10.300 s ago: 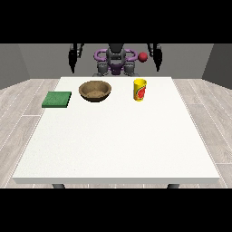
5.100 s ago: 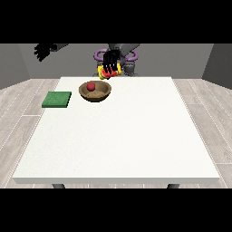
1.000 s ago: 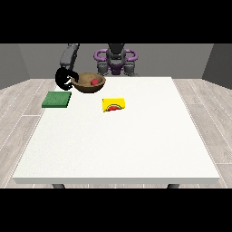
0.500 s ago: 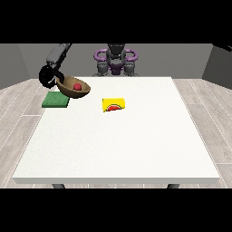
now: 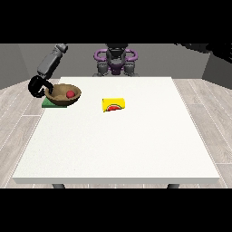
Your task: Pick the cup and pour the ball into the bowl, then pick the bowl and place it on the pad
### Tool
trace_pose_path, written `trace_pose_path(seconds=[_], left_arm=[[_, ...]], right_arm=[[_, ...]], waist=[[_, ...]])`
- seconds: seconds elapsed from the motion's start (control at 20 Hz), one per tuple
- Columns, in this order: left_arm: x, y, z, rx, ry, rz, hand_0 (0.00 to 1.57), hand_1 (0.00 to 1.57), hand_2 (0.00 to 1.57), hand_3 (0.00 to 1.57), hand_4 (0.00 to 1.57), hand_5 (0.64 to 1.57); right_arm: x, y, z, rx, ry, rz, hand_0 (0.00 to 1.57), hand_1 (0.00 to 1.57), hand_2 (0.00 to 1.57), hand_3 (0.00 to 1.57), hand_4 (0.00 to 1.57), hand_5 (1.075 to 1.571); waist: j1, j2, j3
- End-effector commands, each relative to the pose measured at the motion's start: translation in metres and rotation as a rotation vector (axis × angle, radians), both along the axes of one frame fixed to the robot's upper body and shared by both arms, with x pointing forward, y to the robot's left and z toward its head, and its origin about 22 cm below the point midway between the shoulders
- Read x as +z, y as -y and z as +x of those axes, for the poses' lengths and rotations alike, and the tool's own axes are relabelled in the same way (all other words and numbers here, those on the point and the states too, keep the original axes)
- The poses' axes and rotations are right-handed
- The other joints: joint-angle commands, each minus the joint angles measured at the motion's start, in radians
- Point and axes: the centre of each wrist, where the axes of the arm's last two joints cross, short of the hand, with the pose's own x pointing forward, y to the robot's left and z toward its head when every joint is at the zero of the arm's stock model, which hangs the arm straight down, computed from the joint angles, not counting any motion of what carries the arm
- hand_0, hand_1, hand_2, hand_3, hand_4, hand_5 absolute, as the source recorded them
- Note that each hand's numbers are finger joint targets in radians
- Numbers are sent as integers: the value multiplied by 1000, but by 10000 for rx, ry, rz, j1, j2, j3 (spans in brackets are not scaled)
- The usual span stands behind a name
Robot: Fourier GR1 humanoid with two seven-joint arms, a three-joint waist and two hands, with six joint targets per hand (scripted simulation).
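A round brown wooden bowl [image 5: 63,95] with a small red ball [image 5: 70,94] inside sits over the flat green pad [image 5: 49,103] at the white tabletop's [image 5: 122,145] far corner on the view's left. The black hand at the view's left [image 5: 38,87] has its fingers curled round the bowl's rim. A yellow cup [image 5: 113,104] lies on its side near the middle. Grey plank floor [image 5: 208,113] surrounds the tabletop.

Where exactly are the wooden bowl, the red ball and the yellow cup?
bowl [image 5: 76,97]: front view, on its outer wall at the right side.
ball [image 5: 70,94]: front view, on the middle of the red ball inside the bowl.
cup [image 5: 113,104]: front view, on the side of the cup lying on the table.
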Motion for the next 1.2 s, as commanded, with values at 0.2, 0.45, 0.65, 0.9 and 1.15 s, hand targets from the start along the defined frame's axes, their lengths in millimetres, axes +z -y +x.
trace_pose_path(seconds=[0.2,0.45,0.65,0.9,1.15], left_arm=[[23,-1,-23,286,842,7,0,0,0,0,698,1559],[55,6,-30,259,960,-49,0,0,0,0,696,1557],[27,5,-27,-243,288,3,0,0,0,0,696,1556],[20,3,-25,-206,-431,-293,0,0,0,0,669,1554],[-3,-17,-24,286,-1166,-212,0,0,0,0,659,1548]], right_arm=[[2,54,-30,-276,1030,-222,1571,1571,1571,0,970,1571],[40,65,-20,-144,849,-666,1571,1571,1571,0,981,1569],[-5,50,-25,-202,-62,-833,1571,1571,1571,460,982,1567],[-42,25,-22,308,-1282,-402,1571,1571,1571,887,987,1565],[-32,27,-19,417,-2280,-495,1571,1571,1571,1406,983,1561]], waist=[[-131,830,5],[-48,936,6],[152,254,-11],[58,-519,-19],[-222,-1383,-31]])
